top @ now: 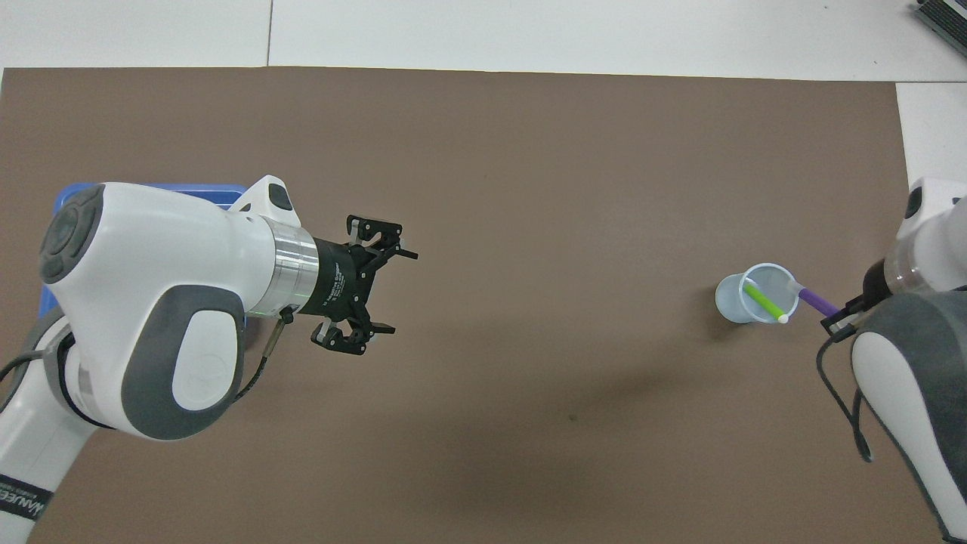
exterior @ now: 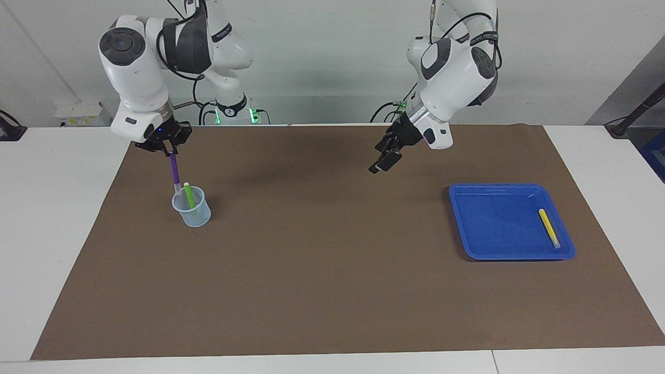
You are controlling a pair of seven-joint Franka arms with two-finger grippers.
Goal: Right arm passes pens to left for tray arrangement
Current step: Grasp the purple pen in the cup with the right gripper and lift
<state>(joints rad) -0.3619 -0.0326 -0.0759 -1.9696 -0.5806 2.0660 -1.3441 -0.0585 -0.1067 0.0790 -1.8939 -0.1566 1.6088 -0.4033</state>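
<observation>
My right gripper (exterior: 169,151) is shut on the top of the purple pen (exterior: 174,171), which hangs upright with its pale cap end at the rim of the translucent cup (exterior: 192,208). From overhead the purple pen (top: 816,302) slants out of the cup (top: 755,293). A green pen (exterior: 189,195) (top: 761,301) leans inside the cup. The yellow pen (exterior: 548,227) lies in the blue tray (exterior: 493,221) at the left arm's end of the table. My left gripper (exterior: 382,162) (top: 378,287) hangs open over the mat's middle, holding nothing. The left arm hides most of the tray (top: 219,193) overhead.
A brown mat (exterior: 332,270) covers the white table; the cup and the tray both stand on it. A dark object (top: 944,11) sits at the table's corner in the overhead view.
</observation>
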